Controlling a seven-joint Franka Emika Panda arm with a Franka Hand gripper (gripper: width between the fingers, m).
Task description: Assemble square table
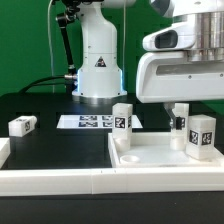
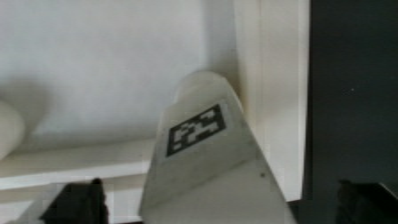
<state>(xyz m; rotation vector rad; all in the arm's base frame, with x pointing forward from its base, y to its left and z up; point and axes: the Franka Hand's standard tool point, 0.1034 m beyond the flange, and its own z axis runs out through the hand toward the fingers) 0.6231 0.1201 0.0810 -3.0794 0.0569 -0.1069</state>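
Standing blocky white legs (image 1: 122,120), smooth slab tabletop (image 1: 150,160)

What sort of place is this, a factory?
Likely a robotics lab bench: a white robot arm on a black table, a marker board, and a loose tagged furniture leg.

The black table (image 1: 50,108) carries the robot base (image 1: 97,88), the marker board (image 1: 92,122), one loose leg (image 1: 21,125) at the exterior view's left, the square tabletop (image 1: 150,152) and the white border wall (image 1: 60,181).
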